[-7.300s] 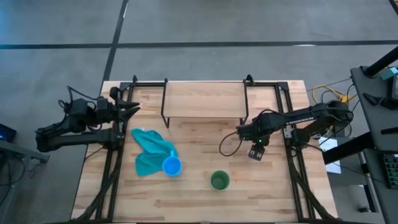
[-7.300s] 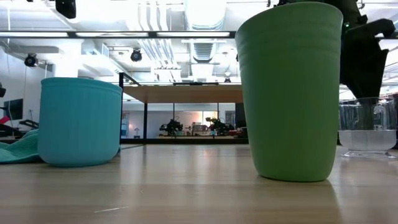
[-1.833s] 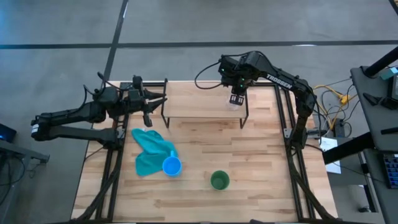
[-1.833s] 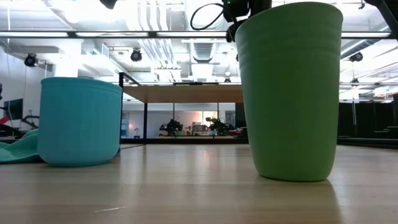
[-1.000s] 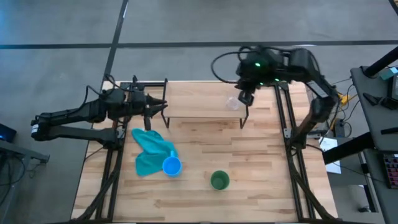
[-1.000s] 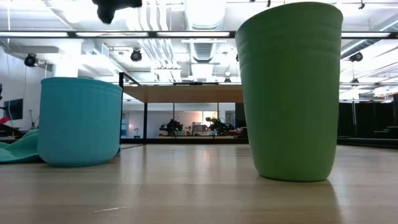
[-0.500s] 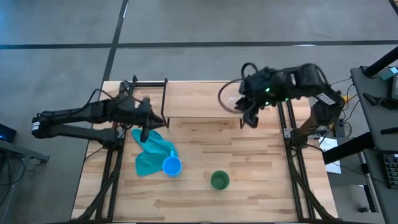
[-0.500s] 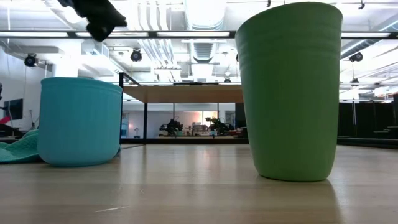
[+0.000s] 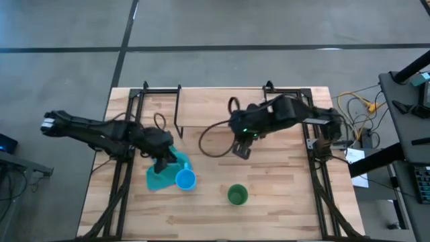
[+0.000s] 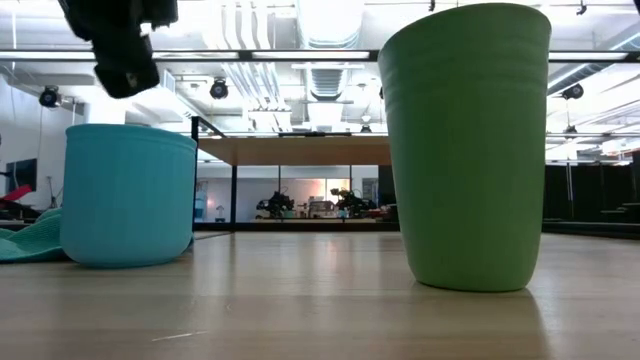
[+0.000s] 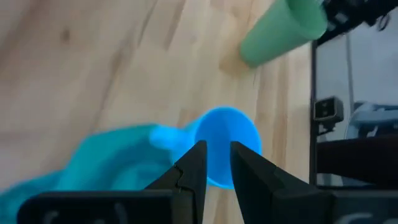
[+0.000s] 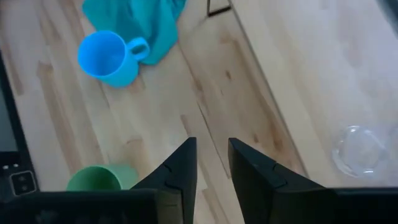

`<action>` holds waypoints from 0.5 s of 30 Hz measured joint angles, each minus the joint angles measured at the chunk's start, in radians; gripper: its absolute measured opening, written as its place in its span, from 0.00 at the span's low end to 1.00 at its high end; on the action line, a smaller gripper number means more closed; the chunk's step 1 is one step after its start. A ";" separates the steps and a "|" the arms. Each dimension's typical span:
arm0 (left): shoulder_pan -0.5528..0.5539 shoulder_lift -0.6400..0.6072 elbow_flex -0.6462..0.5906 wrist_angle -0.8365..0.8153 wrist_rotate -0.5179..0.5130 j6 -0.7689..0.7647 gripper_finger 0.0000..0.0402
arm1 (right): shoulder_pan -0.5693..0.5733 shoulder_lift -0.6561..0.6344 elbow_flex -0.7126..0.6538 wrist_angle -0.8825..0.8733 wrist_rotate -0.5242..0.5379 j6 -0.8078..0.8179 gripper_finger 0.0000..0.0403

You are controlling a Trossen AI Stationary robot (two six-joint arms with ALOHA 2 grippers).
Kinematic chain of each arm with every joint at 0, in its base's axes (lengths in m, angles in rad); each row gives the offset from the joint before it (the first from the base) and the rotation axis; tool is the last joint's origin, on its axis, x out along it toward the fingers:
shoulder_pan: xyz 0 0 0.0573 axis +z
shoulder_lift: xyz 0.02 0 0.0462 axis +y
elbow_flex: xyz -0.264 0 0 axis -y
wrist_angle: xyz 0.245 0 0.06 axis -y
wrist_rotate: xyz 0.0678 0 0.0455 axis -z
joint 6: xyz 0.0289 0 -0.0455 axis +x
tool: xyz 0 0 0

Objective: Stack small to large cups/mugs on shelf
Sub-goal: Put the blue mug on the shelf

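Note:
The blue cup (image 9: 186, 179) stands upright on the table, its handle (image 11: 165, 137) pointing at the teal cloth (image 9: 158, 168). The green cup (image 9: 237, 195) stands upright nearer the table's near edge. The clear glass cup (image 12: 357, 151) stands on the shelf's board (image 12: 311, 62); in the high view my right arm hides it. My left gripper (image 9: 166, 161) hovers open over the cloth, just left of the blue cup (image 11: 227, 140). My right gripper (image 9: 240, 151) hangs open over the table's middle, in front of the shelf (image 9: 222, 107).
The teal cloth (image 12: 134, 18) lies crumpled left of the blue cup (image 12: 106, 56). Black frame rails run along both table sides. Bare wood (image 9: 289, 202) lies right of the green cup (image 12: 96, 179). In the low view my left gripper (image 10: 120, 40) hangs above the blue cup (image 10: 130, 195).
My left gripper has swung from the shelf's left end toward the near edge and down over the teal cloth, toward the blue cup. My right gripper has drawn back from the shelf's right end toward the table's middle. The cups have stayed where they were.

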 joint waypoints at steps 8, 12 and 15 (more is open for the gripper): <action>-0.126 0.176 0.021 0.006 -0.035 -0.142 0.14 | 0.041 0.060 0.000 -0.001 -0.003 -0.047 0.21; -0.161 0.249 0.035 0.032 -0.078 -0.192 0.14 | 0.068 0.068 0.000 0.011 -0.003 -0.044 0.21; -0.166 0.298 0.049 0.037 -0.079 -0.193 0.14 | 0.094 0.069 0.000 0.055 -0.003 -0.048 0.21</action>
